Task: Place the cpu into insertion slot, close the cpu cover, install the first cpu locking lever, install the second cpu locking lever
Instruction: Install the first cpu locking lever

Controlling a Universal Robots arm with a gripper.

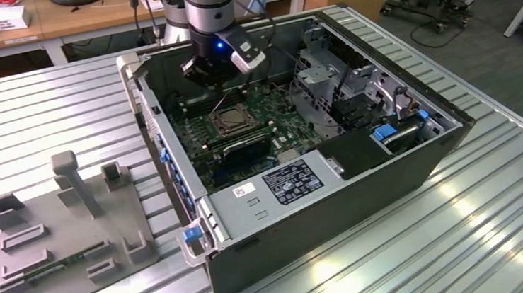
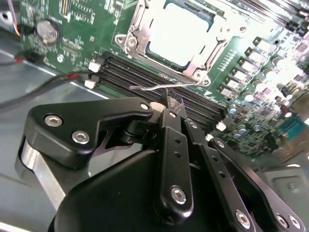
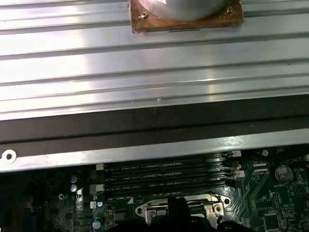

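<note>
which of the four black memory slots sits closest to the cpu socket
The memory slot running directly alongside the cpu cover; the other three lie side by side, each farther from it.

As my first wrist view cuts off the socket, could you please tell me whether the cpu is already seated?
Observer: Yes; in the second wrist view the cpu lies seated, with the cpu cover flat around it.
Operator: Thank you. Are the locking levers latched?
Observer: One thin wire lever juts free over the memory slots, just beyond the gripper.
</note>
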